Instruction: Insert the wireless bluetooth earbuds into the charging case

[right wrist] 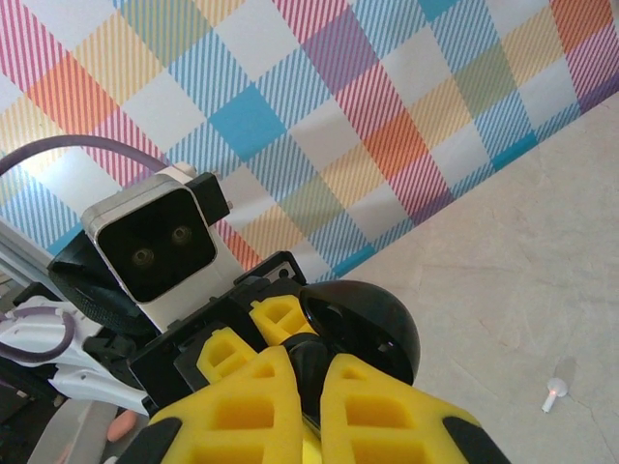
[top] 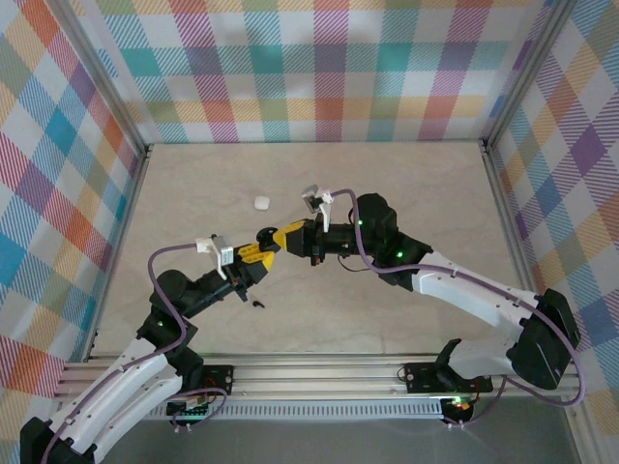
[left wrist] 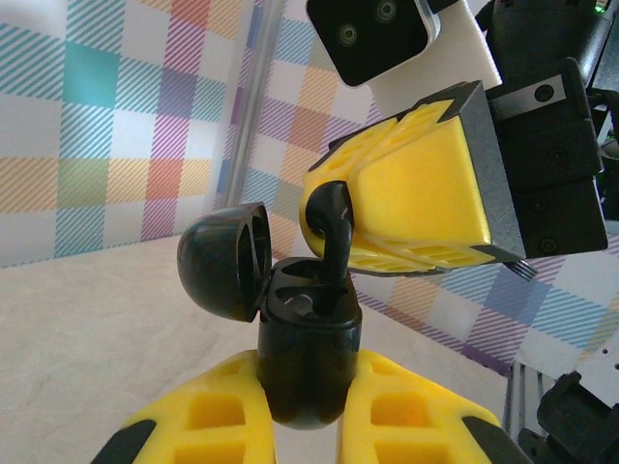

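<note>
My left gripper (left wrist: 309,379) is shut on the black charging case (left wrist: 308,338), which it holds upright with the lid (left wrist: 222,261) hinged open to the left. A black earbud (left wrist: 332,224) stands over the case with its stem down in the right slot. My right gripper (right wrist: 311,375) is shut on that earbud (right wrist: 311,360), and its yellow fingers (left wrist: 416,184) reach in from the upper right. Seen from above, both grippers (top: 259,249) (top: 278,236) meet over the table's middle. Another black earbud (top: 256,303) lies on the table nearby, and a white earbud (right wrist: 554,391) lies on it too.
A small white rounded object (top: 260,202) sits on the beige table (top: 406,184) behind the grippers. Checked cloth walls and metal posts (top: 121,126) close in the left, back and right sides. A metal rail (top: 319,372) runs along the near edge.
</note>
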